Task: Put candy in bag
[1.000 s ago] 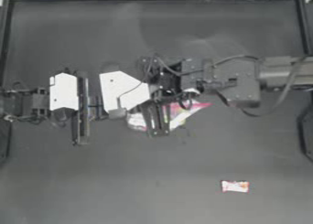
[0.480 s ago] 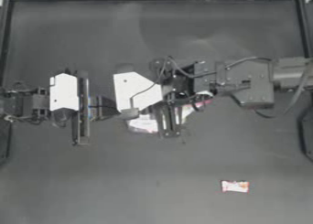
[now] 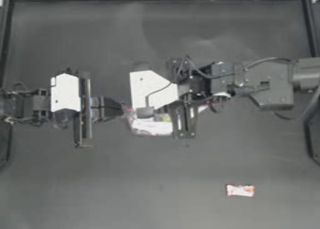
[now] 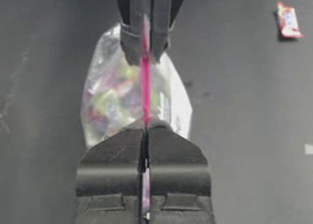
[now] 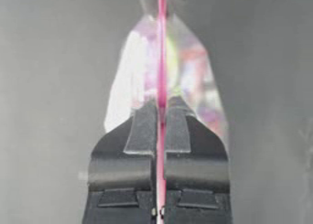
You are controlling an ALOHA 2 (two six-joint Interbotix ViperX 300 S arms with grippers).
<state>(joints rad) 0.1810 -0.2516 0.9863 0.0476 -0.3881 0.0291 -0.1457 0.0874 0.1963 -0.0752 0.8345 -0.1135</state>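
1. Under both of your grippers spreads the dark table, bare away from the fingers, so you have room to work.
2. Between your fingertips hangs the bag, its pink seal strip stretched taut from one pair to the other; thin and limp, it will likely sag and slip, so keep to the stiffer strip.
3. Your left gripper is clenched on one end of that strip; your right gripper is clamped partway along it.
4. Well apart from all the fingers lies the candy, flat on the table; it looks light and crinkly, so pinch it across its narrow sides.
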